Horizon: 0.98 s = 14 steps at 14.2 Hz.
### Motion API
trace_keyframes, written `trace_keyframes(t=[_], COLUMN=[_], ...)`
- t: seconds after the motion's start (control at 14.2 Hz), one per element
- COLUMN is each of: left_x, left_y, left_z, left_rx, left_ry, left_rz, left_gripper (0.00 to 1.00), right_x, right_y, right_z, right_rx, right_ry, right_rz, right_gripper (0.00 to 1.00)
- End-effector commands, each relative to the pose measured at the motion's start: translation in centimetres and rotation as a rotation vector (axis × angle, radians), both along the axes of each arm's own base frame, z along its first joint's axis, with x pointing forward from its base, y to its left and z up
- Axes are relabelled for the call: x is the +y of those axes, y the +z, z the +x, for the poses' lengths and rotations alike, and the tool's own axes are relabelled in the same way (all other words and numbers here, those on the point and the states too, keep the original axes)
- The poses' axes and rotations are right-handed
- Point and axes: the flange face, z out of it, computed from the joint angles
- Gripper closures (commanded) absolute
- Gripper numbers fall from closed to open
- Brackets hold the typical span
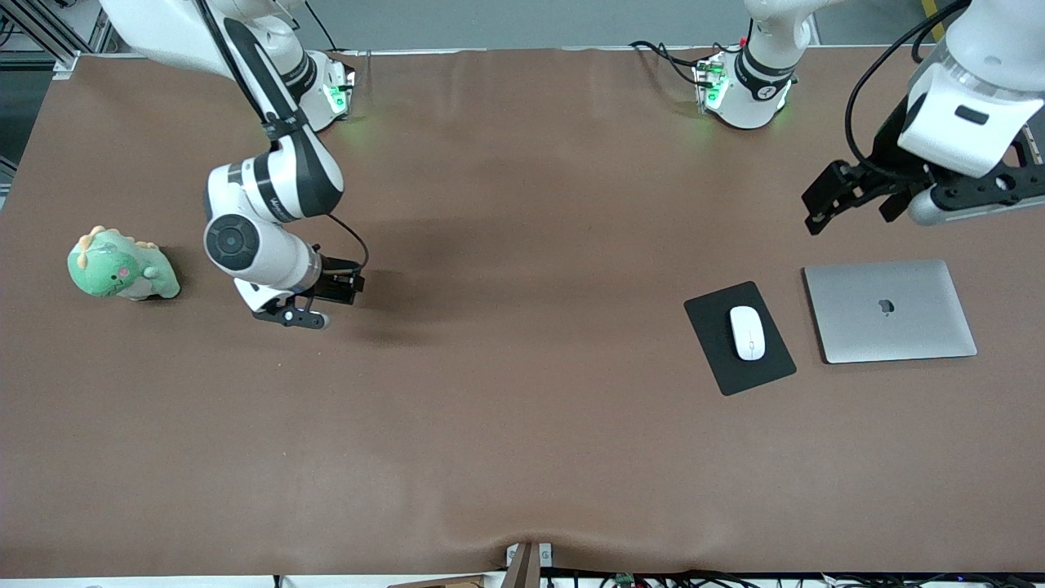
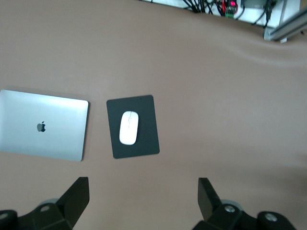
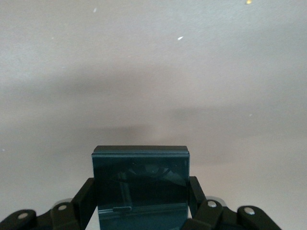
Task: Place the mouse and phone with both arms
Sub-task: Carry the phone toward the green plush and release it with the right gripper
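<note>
Nearest the camera, the mouse (image 1: 747,332) lies on its black pad (image 1: 739,337) beside the laptop (image 1: 890,310), under the raised left gripper (image 1: 849,202) with jaws wide, while the bent right gripper (image 1: 339,287), low over the worktop (image 1: 522,441), clamps the phone (image 3: 140,184).

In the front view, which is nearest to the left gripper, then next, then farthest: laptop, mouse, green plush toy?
From the left gripper:
1. Laptop, under it at the left arm's end.
2. Mouse, on the black pad beside the laptop.
3. Green plush toy, at the right arm's end.
</note>
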Motion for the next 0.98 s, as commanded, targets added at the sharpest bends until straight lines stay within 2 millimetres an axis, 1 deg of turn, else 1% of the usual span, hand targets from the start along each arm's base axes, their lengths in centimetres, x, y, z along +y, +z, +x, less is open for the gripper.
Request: trace_keyframes(t=[0.0,0.07,0.14,0.21,0.28,0.35,0.42,0.56,0.7,0.77,0.84,0.91], left_x=[3.2,3.3,4.3,4.5,5.5,6.0,6.5,6.5,7.2,8.2,9.0,9.3], left_y=[2.9,3.1,3.0,3.0,3.2,2.9,3.1,3.0,2.6,2.6,2.5,2.6], left_z=[-2.1,-2.6,-2.7,-3.1,-3.5,-3.8,-4.3,-5.1,-5.6,-5.6,-5.8,-6.0], left_rx=[-0.014,-0.012,0.019,0.043,0.056,0.082,0.085,0.089,0.099,0.102,0.103,0.103], left_ry=[-0.037,-0.070,-0.076,-0.096,-0.105,-0.124,-0.139,-0.143,-0.146,-0.129,-0.113,-0.107], left_rz=[0.002,-0.007,-0.012,-0.023,-0.025,-0.021,-0.018,-0.013,-0.009,-0.010,-0.012,-0.011], left_gripper=[0.00,0.00,0.00,0.00,0.00,0.00,0.00,0.00,0.00,0.00,0.00,0.00], right_x=[-5.2,-6.6,-7.6,-8.8,-10.0,-11.7,-13.1,-15.4,-18.0,-19.4,-20.1,-20.5], right_y=[0.4,0.1,-0.2,-0.3,-0.5,-0.7,-0.9,-1.3,-1.9,-2.2,-2.6,-3.1], right_z=[-1.8,-2.0,-2.2,-2.5,-2.5,-2.7,-2.7,-2.9,-3.2,-3.5,-3.7,-3.9], right_rx=[-0.033,-0.028,-0.019,-0.015,-0.015,-0.013,-0.015,-0.020,-0.042,-0.051,-0.056,-0.060], right_ry=[0.036,0.040,0.047,0.051,0.069,0.082,0.089,0.117,0.158,0.171,0.176,0.187], right_rz=[0.012,0.016,0.019,0.023,0.031,0.039,0.045,0.057,0.067,0.070,0.069,0.060], right_gripper=[1.00,1.00,1.00,1.00,1.00,1.00,1.00,1.00,1.00,1.00,1.00,1.00])
